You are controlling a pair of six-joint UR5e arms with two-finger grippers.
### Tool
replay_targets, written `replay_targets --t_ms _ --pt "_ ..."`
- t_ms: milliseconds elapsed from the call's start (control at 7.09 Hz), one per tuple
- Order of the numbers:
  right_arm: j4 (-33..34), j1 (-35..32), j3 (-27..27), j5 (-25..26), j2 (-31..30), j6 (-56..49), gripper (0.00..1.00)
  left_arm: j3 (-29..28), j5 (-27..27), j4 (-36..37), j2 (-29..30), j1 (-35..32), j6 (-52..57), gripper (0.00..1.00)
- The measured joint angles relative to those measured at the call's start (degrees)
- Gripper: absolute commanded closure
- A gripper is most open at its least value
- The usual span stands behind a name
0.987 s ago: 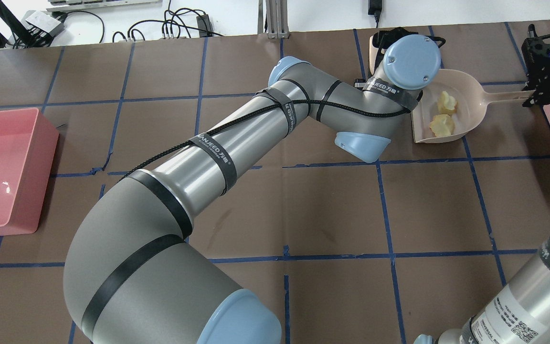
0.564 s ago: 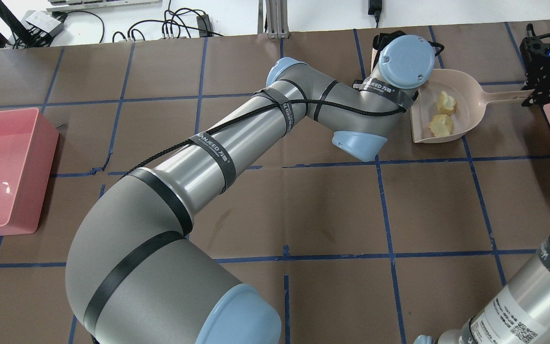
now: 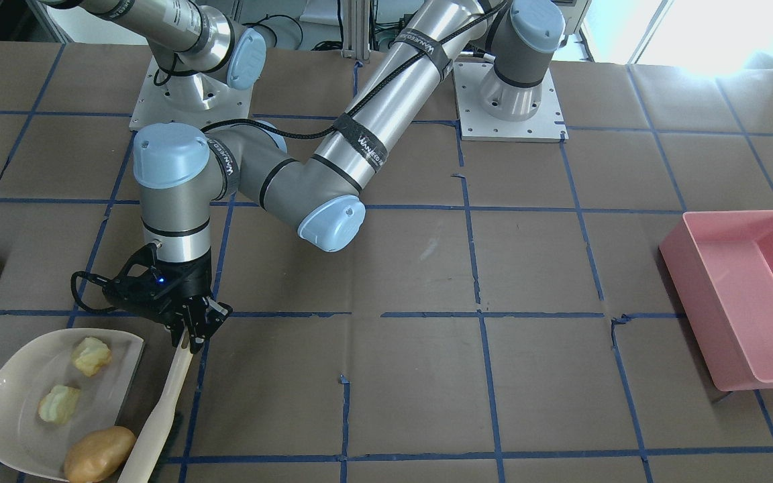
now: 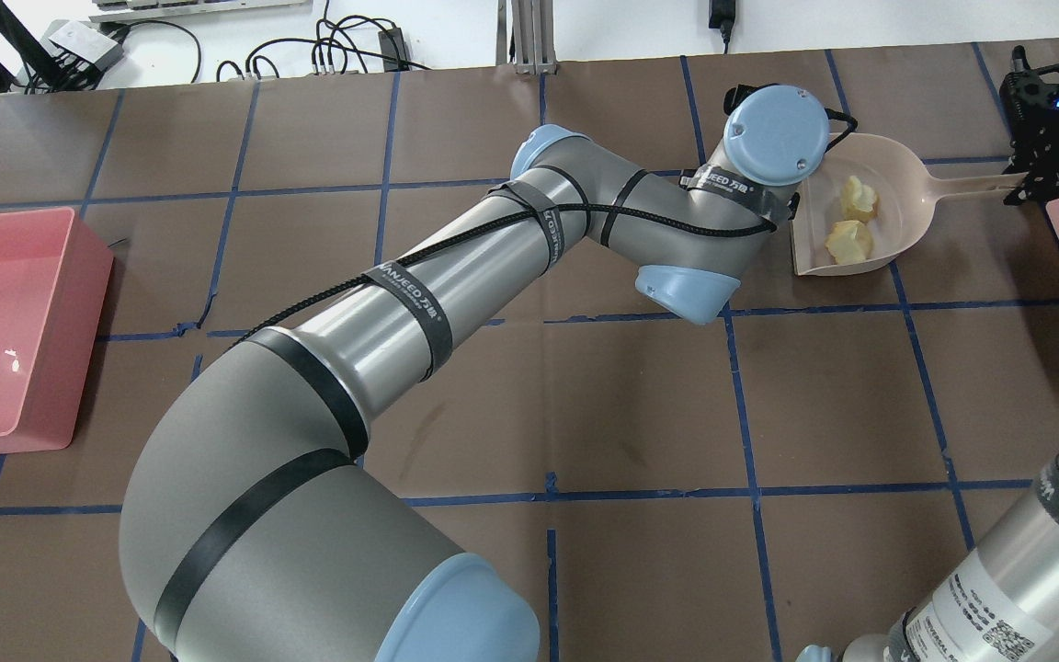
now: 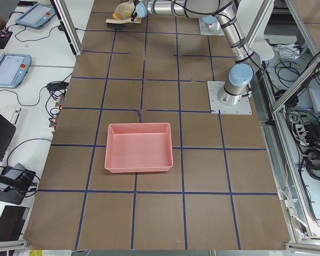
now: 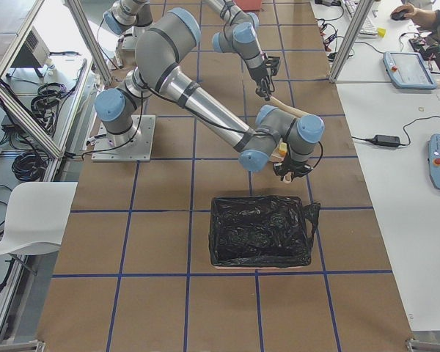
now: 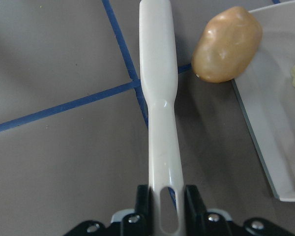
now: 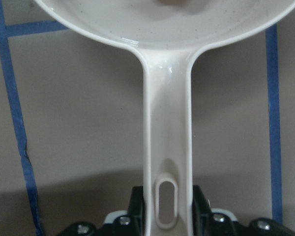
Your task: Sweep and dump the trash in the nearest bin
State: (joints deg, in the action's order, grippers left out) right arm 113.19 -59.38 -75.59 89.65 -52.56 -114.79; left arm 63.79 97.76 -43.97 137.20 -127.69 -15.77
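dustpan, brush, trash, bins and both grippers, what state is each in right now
dustpan: on the table, partly loaded
yellow chunks: both inside the dustpan
potato-like lump: at the dustpan's open lip
brush: held by its handle, leaning beside the lump
left gripper: jaws shut on the brush
right gripper: jaws shut on the dustpan handle
bin: open, lined with a black bag
pink tub: upright, empty

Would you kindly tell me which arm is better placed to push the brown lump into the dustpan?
Left. The left gripper is shut on the brush, whose head lies beside the brown lump at the dustpan lip. The right gripper is shut on the dustpan handle.
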Motion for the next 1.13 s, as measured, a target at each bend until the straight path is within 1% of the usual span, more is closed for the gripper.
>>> replay_targets --t_ms 423,705,987,1128 --pt "-0.07 -0.04 -0.03 -0.01 -0.02 0.00 1.00 0.36 -2.01 -0.27 -1.24 -3.66 3.89 1.00" --pt "-0.01 -0.05 -0.04 -0.13 0.00 0.00 1.00 0.34 -2.24 -0.27 -1.57 -5.97 3.11 1.00" --pt "0.01 -0.11 -0.08 -0.24 0.09 -0.02 1.00 0.56 -2.31 -0.97 -2.93 -6.08 3.50 1.00" --pt "0.01 -0.11 -0.07 -0.40 0.11 -0.06 1.00 1.05 -2.32 -2.49 -4.00 -5.10 4.03 1.00"
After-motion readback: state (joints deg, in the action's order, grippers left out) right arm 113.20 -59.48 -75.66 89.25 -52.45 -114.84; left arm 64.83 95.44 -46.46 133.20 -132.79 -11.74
